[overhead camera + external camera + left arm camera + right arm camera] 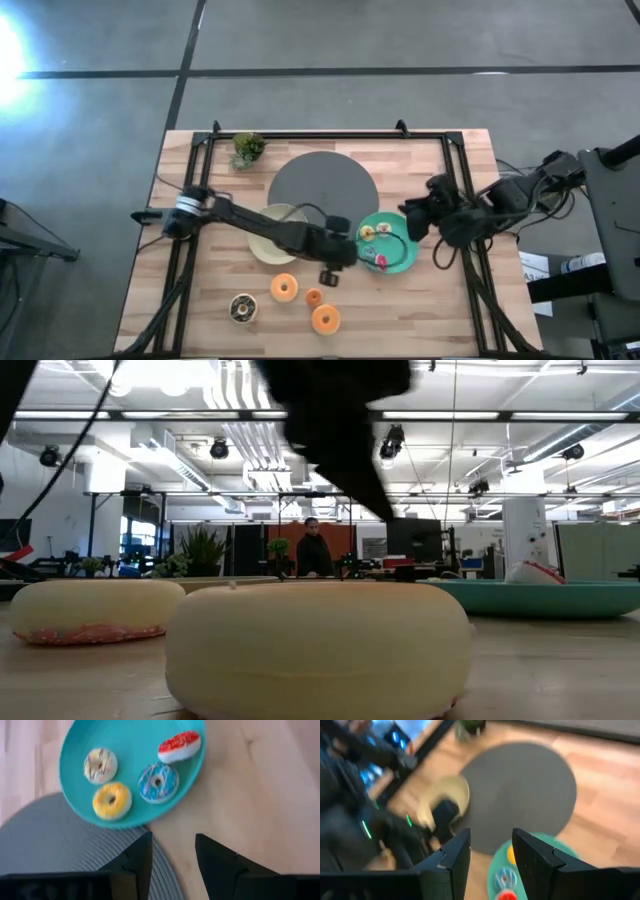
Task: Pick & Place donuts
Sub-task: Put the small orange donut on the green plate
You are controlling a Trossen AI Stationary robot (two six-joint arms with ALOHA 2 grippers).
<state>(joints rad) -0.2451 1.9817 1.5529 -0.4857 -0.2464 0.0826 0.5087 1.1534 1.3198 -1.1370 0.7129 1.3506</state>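
Four donuts (157, 782) lie on the teal plate (75, 750) just beyond the spread, empty left tool (172, 852).

Left tool (345, 252) hovers beside the teal plate (403, 262) holding donuts (374, 245).

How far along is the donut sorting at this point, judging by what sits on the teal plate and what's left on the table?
Done: four donuts lie on the teal plate: white, yellow, blue and red. In hand: nothing; the left hand hangs open and empty by the plate, the right hand waits open on its far side. Left: four donuts on the bare table, including an orange one and a dark one.
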